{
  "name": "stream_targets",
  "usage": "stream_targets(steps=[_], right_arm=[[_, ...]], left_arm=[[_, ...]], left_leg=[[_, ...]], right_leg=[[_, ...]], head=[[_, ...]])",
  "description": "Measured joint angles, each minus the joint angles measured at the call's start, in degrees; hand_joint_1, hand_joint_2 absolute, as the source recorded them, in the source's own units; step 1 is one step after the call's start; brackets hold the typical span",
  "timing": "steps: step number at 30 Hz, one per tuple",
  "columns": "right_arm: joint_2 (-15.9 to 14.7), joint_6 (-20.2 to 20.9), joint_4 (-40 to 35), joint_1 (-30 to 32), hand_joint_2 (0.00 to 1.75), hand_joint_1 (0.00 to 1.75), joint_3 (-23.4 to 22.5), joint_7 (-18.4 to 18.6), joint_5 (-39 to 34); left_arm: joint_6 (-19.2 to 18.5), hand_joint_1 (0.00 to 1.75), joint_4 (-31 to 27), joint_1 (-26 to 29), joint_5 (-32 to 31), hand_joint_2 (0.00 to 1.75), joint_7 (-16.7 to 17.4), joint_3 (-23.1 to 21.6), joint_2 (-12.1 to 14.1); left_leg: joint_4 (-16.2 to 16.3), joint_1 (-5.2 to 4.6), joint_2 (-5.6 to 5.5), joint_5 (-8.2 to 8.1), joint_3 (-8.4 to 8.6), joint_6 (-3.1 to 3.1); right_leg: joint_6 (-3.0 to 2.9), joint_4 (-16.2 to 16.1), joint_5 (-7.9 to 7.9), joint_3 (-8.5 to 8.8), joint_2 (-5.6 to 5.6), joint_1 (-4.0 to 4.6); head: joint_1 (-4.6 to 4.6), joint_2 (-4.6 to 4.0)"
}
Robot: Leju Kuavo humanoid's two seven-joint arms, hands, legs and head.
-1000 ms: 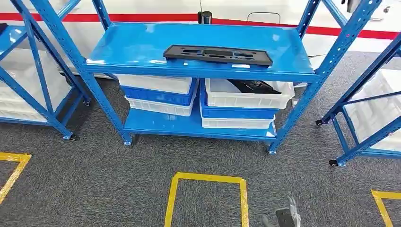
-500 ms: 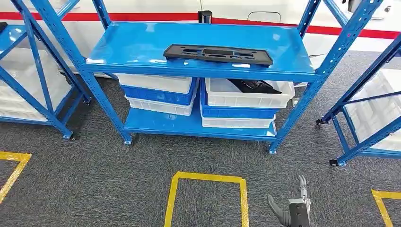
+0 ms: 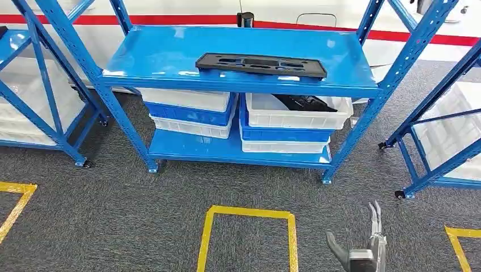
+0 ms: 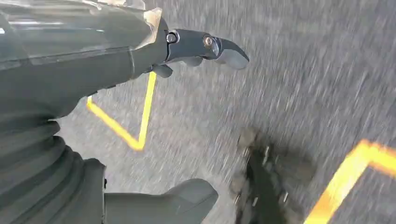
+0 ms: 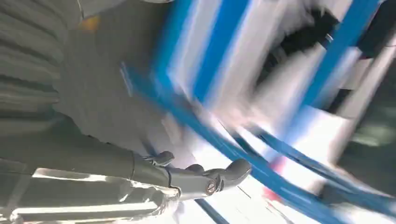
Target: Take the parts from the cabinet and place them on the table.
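A long flat black part (image 3: 261, 64) with cut-outs lies on the top shelf of the blue cabinet (image 3: 170, 51). Another black part (image 3: 303, 102) sits in the upper white bin (image 3: 295, 117) on the lower shelf's right side. My right hand (image 3: 363, 246) is low at the bottom right of the head view, fingers apart and pointing up, holding nothing, well short of the cabinet. The right wrist view shows its fingers (image 5: 205, 179) spread before the blurred blue frame. My left hand (image 4: 201, 51) hangs over the grey carpet, open and empty.
Stacked white and blue bins (image 3: 190, 113) fill the lower shelf's left side. More blue racks stand at the left (image 3: 39, 85) and right (image 3: 442, 113). Yellow tape (image 3: 249, 215) marks a box on the grey carpet before the cabinet.
My right hand has risen into the head view and drifted right, its fingers now extended upward. The cabinet and parts have not moved.
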Motion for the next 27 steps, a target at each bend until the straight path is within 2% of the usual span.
stream_targets(steps=[1, 2, 4, 6, 7, 10, 12, 16, 24, 27], right_arm=[[-1.04, -5.96, -1.27, -0.59, 1.75, 0.0, 2.7, 0.85, 6.95], [-1.67, -9.04, -2.55, -1.52, 1.75, 0.0, 5.35, 2.26, 14.04], [-2.13, -9.43, -4.83, -3.34, 1.75, 0.0, 10.19, 4.96, 29.65], [-2.04, -9.47, -6.22, -5.21, 1.75, 0.0, 13.29, 6.54, 40.07], [-1.95, -9.51, -6.76, -6.36, 1.75, 0.0, 14.74, 8.27, 44.05], [-2.98, -9.54, -7.62, -9.96, 1.75, 0.0, 19.37, 17.8, 53.6], [-4.44, -9.56, -7.7, -12.08, 1.75, 0.0, 22.68, 22.07, 55.27], [-6.92, -9.56, -7.79, -14.67, 1.75, 0.0, 26.67, 26.36, 55.92], [-13.19, -9.49, -6.44, -18.75, 1.75, 0.0, 32.32, 34.77, 56.05], [-14.41, -9.45, -5.91, -19.44, 1.75, 0.0, 33.98, 35.74, 56.05]], left_arm=[[-1.31, 0.0, 0.0, -0.06, 0.0, 1.75, 0.22, -0.15, -0.02], [-2.33, 0.0, 0.0, -0.12, -0.04, 1.75, 0.27, -0.4, -0.02], [-3.85, 0.0, 0.0, -0.33, -0.66, 1.75, 0.29, -1.0, -0.13], [-4.76, 0.0, 0.0, -0.57, -0.92, 1.75, 0.29, -1.38, -0.13], [-5.1, 0.0, 0.0, -0.61, -1.2, 0.0, 0.27, -1.51, -0.13], [-5.82, 0.0, 0.0, -0.78, -2.25, 0.0, -0.3, -2.62, -0.13], [-6.57, 0.0, 0.0, -0.94, -2.49, 0.0, -0.98, -3.13, -0.11], [-8.23, 0.0, 0.0, -1.05, -2.97, 0.0, -2.18, -4.02, -0.11], [-12.45, 0.0, 0.0, -1.49, -3.67, 0.0, -6.95, -5.14, -0.09], [-12.75, 0.0, 0.0, -1.69, -4.07, 0.0, -7.19, -5.53, -0.09]], left_leg=[[0.0, 0.02, 0.05, 0.0, 0.03, 0.0], [0.01, 0.02, 0.11, 0.0, 0.1, 0.0], [0.02, -0.01, 0.17, 0.01, 0.21, 0.0], [0.03, 0.0, 0.0, 0.04, 0.21, -0.01], [0.03, 0.02, 0.01, 0.05, 0.21, -0.01], [0.02, 0.03, 0.07, 0.05, 0.23, -0.01], [0.03, 0.02, 0.05, 0.06, 0.26, -0.01], [0.03, 0.0, 0.04, 0.05, 0.23, 0.0], [0.04, -0.08, 0.05, 0.03, 0.2, 0.01], [0.04, -0.07, 0.04, 0.03, 0.2, 0.01]], right_leg=[[0.0, 0.0, 0.01, 0.03, 0.04, 0.0], [0.0, 0.0, 0.02, 0.03, 0.1, 0.0], [0.01, 0.0, 0.03, 0.06, 0.13, 0.0], [0.01, 0.0, 0.03, 0.1, 0.03, 0.01], [0.01, 0.0, 0.03, 0.11, 0.04, 0.03], [0.01, 0.02, 0.03, 0.12, 0.05, 0.05], [0.01, 0.02, 0.03, 0.1, 0.05, 0.04], [0.01, 0.02, 0.02, 0.09, 0.04, 0.02], [0.02, 0.01, 0.02, 0.06, 0.04, -0.05], [0.02, 0.01, 0.02, 0.06, 0.04, -0.05]], head=[[0.04, 0.0], [0.09, 0.0], [0.02, 0.0], [0.04, 0.0], [0.0, 0.0], [0.04, 0.0], [0.0, 0.0], [0.02, 0.0], [0.04, 0.0], [0.02, 0.0]])
